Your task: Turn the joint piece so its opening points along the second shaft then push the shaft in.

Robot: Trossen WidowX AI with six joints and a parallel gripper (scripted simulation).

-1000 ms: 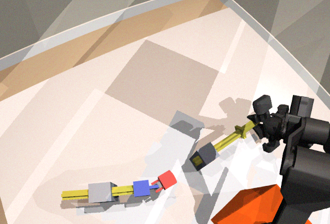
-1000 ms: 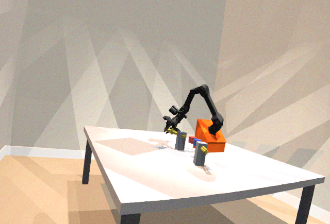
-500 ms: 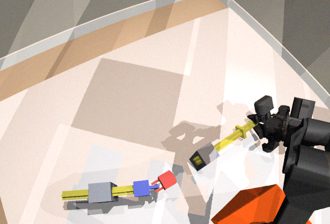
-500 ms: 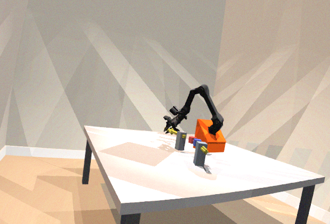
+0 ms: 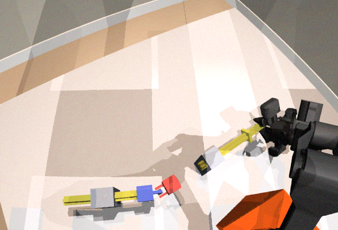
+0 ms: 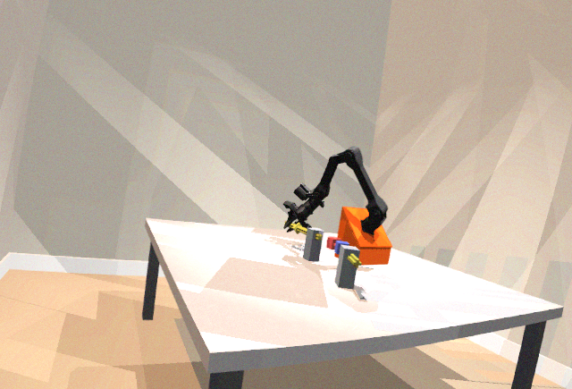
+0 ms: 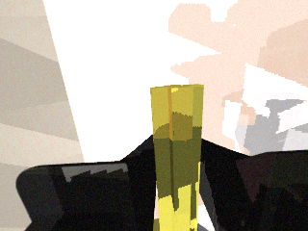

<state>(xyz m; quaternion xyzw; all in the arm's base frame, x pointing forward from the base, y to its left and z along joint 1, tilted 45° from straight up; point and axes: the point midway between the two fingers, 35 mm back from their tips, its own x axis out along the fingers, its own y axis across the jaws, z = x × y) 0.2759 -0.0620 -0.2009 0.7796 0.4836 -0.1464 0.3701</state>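
Observation:
The fixed yellow shaft (image 5: 125, 195) (image 6: 353, 258) passes through its grey block (image 5: 102, 198) (image 6: 346, 269). It ends in a blue hinge piece (image 5: 144, 193) (image 6: 341, 246) and a red square joint piece (image 5: 172, 184) (image 6: 332, 241), which is turned toward the second block. The second yellow shaft (image 5: 233, 143) (image 6: 298, 227) (image 7: 177, 159) slants through its own grey block (image 5: 212, 157) (image 6: 313, 244). Its front end sits about at the block's dark face, apart from the red piece. My gripper (image 5: 262, 126) (image 6: 290, 226) (image 7: 168, 138) is shut on this shaft's outer end, behind its collar.
The orange base (image 5: 256, 211) (image 6: 365, 237) of the arm stands near the second shaft and the red piece. The dark arm (image 5: 313, 167) (image 6: 365, 183) reaches over from it. Both blocks stand on the white table (image 5: 103, 129) (image 6: 416, 301).

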